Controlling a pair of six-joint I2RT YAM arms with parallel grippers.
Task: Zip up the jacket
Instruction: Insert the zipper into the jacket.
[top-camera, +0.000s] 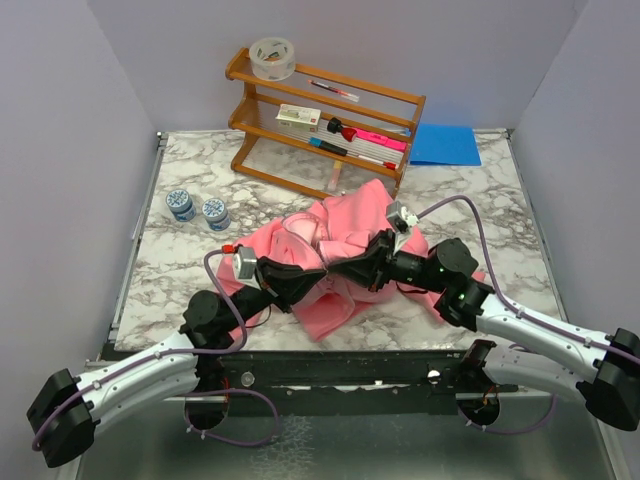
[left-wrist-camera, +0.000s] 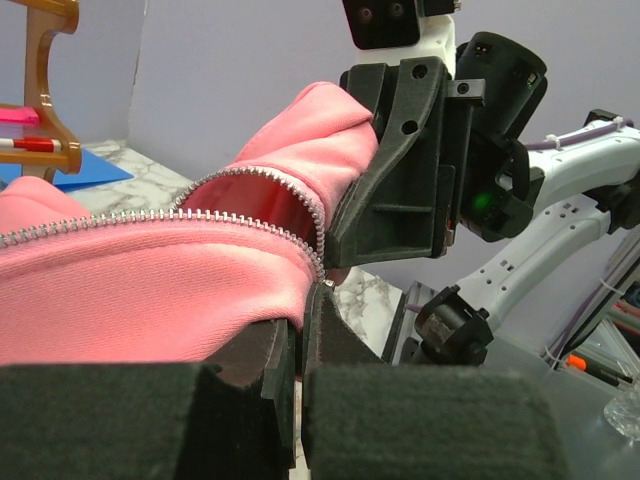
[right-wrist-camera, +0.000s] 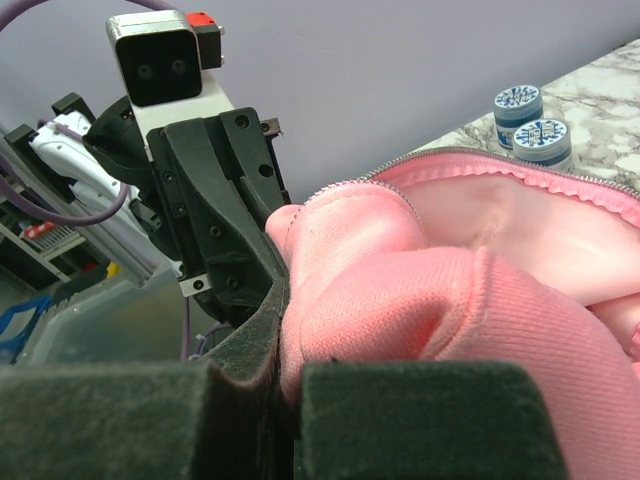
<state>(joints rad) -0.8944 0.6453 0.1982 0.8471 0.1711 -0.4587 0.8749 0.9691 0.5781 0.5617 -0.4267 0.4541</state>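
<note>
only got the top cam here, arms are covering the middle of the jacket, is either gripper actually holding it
Observer: Yes. In the left wrist view the left gripper is shut on the jacket edge, right beside the zipper teeth.
Operator: and the right one
Observer: The right gripper is shut on a fold of the pink fabric. It sits close to the left gripper and faces it.
Operator: zipper closed at all there
Observer: No. In the left wrist view the two rows of teeth curve apart from the grip point, and the inside of the jacket shows between them.
</note>
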